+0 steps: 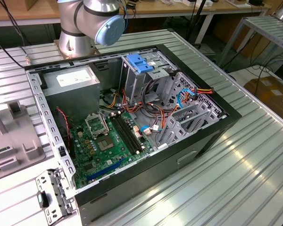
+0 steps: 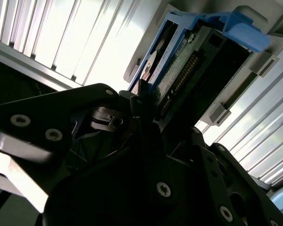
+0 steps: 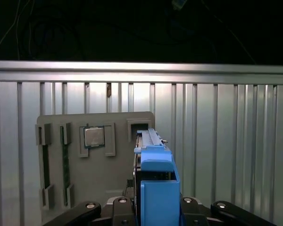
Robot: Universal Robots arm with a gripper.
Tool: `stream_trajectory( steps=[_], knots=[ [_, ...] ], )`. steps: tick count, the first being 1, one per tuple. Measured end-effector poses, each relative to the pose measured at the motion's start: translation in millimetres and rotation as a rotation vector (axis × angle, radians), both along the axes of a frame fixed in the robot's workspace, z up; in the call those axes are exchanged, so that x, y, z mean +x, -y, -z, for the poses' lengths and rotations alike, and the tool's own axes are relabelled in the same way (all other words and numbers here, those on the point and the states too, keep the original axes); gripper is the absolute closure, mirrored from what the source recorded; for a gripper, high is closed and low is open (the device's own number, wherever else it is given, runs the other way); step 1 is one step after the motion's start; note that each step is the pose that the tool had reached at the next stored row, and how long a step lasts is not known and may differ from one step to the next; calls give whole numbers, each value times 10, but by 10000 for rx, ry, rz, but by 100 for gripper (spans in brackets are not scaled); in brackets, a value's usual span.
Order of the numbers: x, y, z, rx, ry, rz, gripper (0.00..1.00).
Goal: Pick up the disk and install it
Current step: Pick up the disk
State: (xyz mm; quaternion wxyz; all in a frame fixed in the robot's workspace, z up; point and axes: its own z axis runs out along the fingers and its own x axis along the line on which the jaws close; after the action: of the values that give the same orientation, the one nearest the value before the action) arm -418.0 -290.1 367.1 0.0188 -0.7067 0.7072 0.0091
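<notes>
The disk (image 3: 155, 174) is held on edge in my gripper above a grey parts tray (image 3: 94, 188), blue plastic rails around its dark body. In the second wrist view the disk (image 2: 179, 70) shows its connector edge and a blue tab. My gripper (image 3: 155, 209) straddles it from above, with a black finger link on each side of the blue rail. A dark fingertip (image 2: 141, 92) lies against the rail's side, and the gripper (image 2: 165, 108) looks shut on the disk. The open computer case (image 1: 212, 136) lies on its side in the exterior view, with a metal drive cage (image 1: 188, 113) inside it.
The tray holds a processor chip (image 3: 93, 136) and memory sticks (image 3: 45, 160) and lies on a ribbed metal table (image 3: 236, 141). Inside the case are a grey power supply (image 1: 73, 82), a green motherboard (image 1: 104, 146), loose cables (image 1: 155, 103) and a blue latch (image 1: 139, 63). The arm's base (image 1: 85, 23) stands behind the case.
</notes>
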Motion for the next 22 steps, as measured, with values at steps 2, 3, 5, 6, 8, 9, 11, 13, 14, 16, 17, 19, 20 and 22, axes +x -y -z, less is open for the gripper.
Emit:
stream_trajectory(
  steps=[2,3,5,6,8,9,11,13,14,16,17,19,20,22],
  knots=[
    [0,0,-25,0,0,0,64],
    [0,0,-35,1,1,0,64],
    [0,0,-62,1,0,0,64],
    [0,0,-78,1,0,0,64],
    [0,0,-98,1,0,0,64],
    [0,0,-113,2,0,0,64],
    [0,0,-134,3,0,0,64],
    [0,0,-157,4,0,0,64],
    [0,0,-179,4,0,0,64],
    [0,0,-206,4,0,0,64],
    [0,0,-216,4,-1,0,64],
    [0,0,-238,5,0,0,64],
    [0,0,-248,4,-1,0,64],
    [0,0,-267,5,1,0,64]
  ],
)
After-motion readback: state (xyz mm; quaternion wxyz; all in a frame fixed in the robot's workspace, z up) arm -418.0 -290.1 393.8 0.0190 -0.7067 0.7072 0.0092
